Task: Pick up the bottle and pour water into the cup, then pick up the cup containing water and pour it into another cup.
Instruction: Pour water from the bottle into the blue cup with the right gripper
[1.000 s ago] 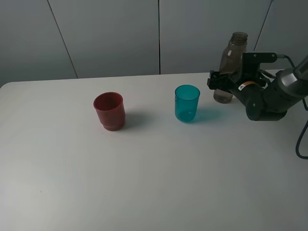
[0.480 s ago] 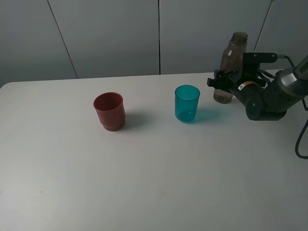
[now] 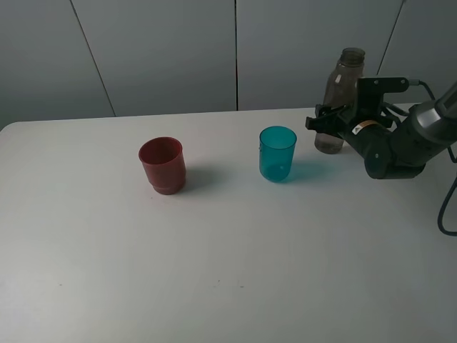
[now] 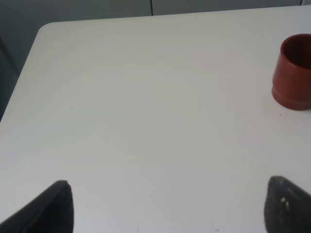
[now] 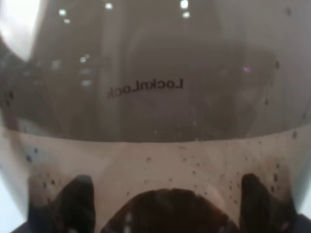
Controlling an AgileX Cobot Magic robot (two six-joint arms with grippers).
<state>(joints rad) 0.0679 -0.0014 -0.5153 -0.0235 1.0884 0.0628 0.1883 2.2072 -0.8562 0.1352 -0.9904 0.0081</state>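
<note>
I see my right arm [image 3: 400, 146] coming in from the right side, with its forearm low over the counter [image 3: 228, 271] and its wrist lying almost level, directed to the far right part of the counter. There the right gripper [image 3: 330, 123] is closed around the lower body of the bottle [image 3: 345, 78], one finger on each side. The bottle is upright, perhaps a little tilted, and its base is on the counter or very close to it; I cannot tell which. In the right wrist view the smoky plastic fills the whole picture, and the dark fingers show through it.

The teal cup [image 3: 277, 153] stands upright near the bottle, on the side toward the middle of the counter, apart from it. The red cup [image 3: 163, 166] stands upright further to the left, well apart from the teal cup.

My left arm does not appear in the high view. Its wrist camera shows the left gripper [image 4: 172, 208] above bare counter with its two fingertips wide apart, holding nothing, and the red cup at the edge of that picture.
</note>
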